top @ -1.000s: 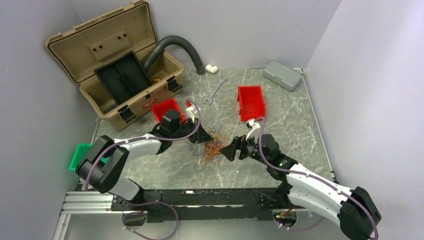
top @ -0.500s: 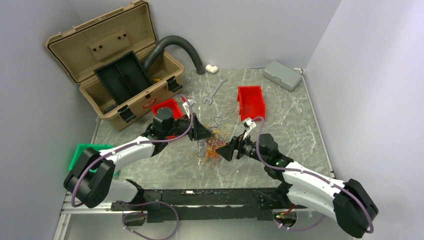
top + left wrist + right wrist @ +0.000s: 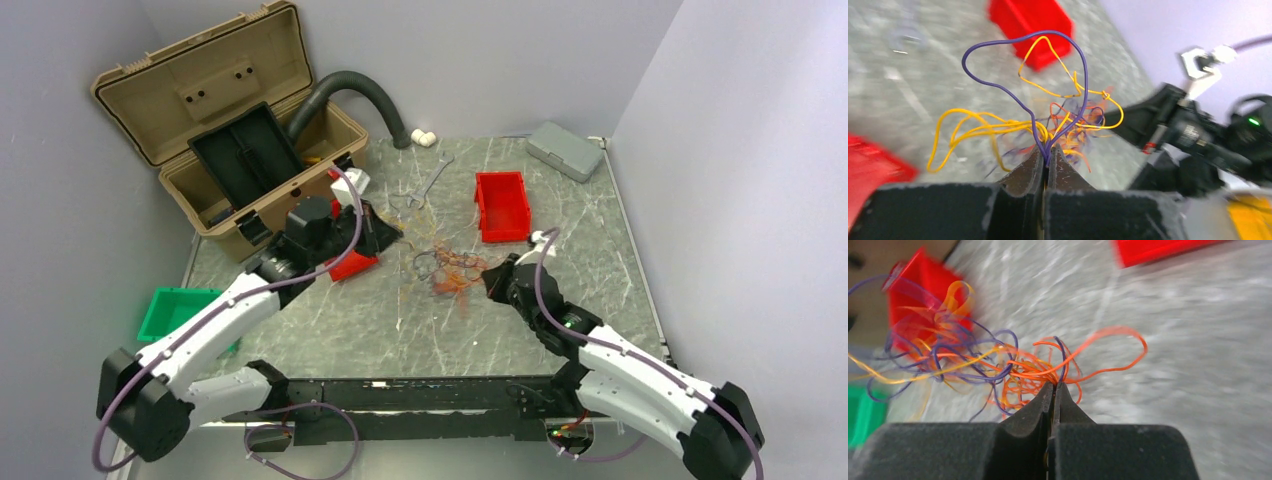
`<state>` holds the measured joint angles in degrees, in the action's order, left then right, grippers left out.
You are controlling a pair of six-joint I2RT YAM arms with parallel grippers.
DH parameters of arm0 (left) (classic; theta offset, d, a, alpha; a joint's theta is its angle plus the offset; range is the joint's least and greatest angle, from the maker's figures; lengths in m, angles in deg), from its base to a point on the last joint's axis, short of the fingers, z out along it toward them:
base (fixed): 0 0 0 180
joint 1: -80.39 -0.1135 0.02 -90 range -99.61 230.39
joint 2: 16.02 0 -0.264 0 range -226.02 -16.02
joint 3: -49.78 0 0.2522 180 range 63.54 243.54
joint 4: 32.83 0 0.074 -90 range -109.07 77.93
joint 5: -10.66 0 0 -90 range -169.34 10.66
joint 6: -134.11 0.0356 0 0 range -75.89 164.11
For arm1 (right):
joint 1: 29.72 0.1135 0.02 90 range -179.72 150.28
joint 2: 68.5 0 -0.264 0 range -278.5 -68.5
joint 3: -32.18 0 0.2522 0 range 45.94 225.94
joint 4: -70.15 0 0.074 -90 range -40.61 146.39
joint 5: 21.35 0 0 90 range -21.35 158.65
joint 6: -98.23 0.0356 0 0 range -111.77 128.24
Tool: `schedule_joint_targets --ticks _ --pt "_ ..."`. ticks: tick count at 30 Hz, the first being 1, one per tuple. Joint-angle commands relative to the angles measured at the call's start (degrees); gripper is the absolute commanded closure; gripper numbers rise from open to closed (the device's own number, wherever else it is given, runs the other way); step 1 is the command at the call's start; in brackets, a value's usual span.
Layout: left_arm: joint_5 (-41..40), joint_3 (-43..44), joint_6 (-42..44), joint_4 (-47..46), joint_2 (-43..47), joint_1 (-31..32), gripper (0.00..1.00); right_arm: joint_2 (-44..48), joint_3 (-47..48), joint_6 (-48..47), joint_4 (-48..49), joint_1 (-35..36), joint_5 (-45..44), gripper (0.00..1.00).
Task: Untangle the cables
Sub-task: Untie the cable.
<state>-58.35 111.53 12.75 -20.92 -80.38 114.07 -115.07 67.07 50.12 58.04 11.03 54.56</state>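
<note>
I see the cables strung mid-table between my grippers. The left gripper is pinched on purple and yellow strands, and the right gripper is clamped on orange ones. Behind them, the open toolbox holds a black tray.

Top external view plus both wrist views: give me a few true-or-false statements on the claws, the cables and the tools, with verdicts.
1. The left claw is shut on purple and yellow strands of the cables. True.
2. The right claw hangs open above the tangle. False: it is shut on orange strands.
3. The tan toolbox has its lid closed. False: the lid stands open.
4. The wrench lies on the table, not in a bin. True.
</note>
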Motion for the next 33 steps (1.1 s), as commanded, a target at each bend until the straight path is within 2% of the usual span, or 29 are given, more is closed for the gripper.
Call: schedule_joint_targets --ticks 1,6,9,11,16,17,18,19,20,21,22,23,29,33 --pt "-23.4 3.5 8.4 16.5 4.0 -0.5 1.0 4.9 3.7 7.5 -21.6 -0.5 -26.5 1.0" --pt "-20.6 3.8 7.3 14.9 1.9 -0.5 1.0 8.6 5.6 3.3 -22.2 -0.5 -25.8 1.0" --pt "-13.0 5.1 8.3 12.9 -0.6 -0.2 0.97 8.9 8.0 -2.9 -18.8 -0.5 -19.2 1.0" --pt "-10.8 6.4 8.8 12.5 -2.3 0.4 0.94 8.3 10.3 -4.5 -18.3 -0.5 -15.8 1.0" --pt "-11.8 9.2 8.9 15.5 -5.0 1.1 0.92 6.7 17.7 -5.2 -23.7 -0.5 -18.8 1.0" --pt "-11.7 9.0 8.9 15.6 -5.1 1.1 0.83 6.7 18.8 -5.2 -25.1 -0.5 -20.0 1.0" --pt "-11.7 8.8 8.6 15.6 -5.0 1.1 0.64 6.6 19.9 -5.2 -26.3 -0.5 -21.3 1.0" --pt "-11.9 8.6 8.4 15.8 -4.8 1.1 0.45 6.5 20.7 -5.1 -27.5 -0.4 -22.5 0.93" --pt "-12.2 8.2 8.2 15.9 -4.5 1.2 0.34 6.3 21.5 -5.0 -29.0 -0.5 -23.5 0.72" --pt "-13.1 7.7 7.9 16.0 -3.9 1.2 0.26 6.0 22.2 -5.1 -29.9 -0.5 -24.2 0.47" --pt "-14.0 7.2 7.7 16.0 -3.3 1.3 0.21 5.7 22.7 -5.0 -31.1 -0.5 -24.6 0.29" --pt "-14.6 6.7 7.8 15.9 -2.9 1.3 0.19 5.3 23.2 -4.8 -32.1 -0.5 -24.9 0.21" --pt "-11.7 7.6 9.0 18.2 -5.5 1.5 0.2 3.8 22.6 -5.9 -31.9 -0.5 -19.7 0.19" --pt "-9.1 7.8 9.9 18.1 -8.4 3.2 0.2 0.6 22.9 -4.4 -34.2 -1.0 -19.6 0.18"
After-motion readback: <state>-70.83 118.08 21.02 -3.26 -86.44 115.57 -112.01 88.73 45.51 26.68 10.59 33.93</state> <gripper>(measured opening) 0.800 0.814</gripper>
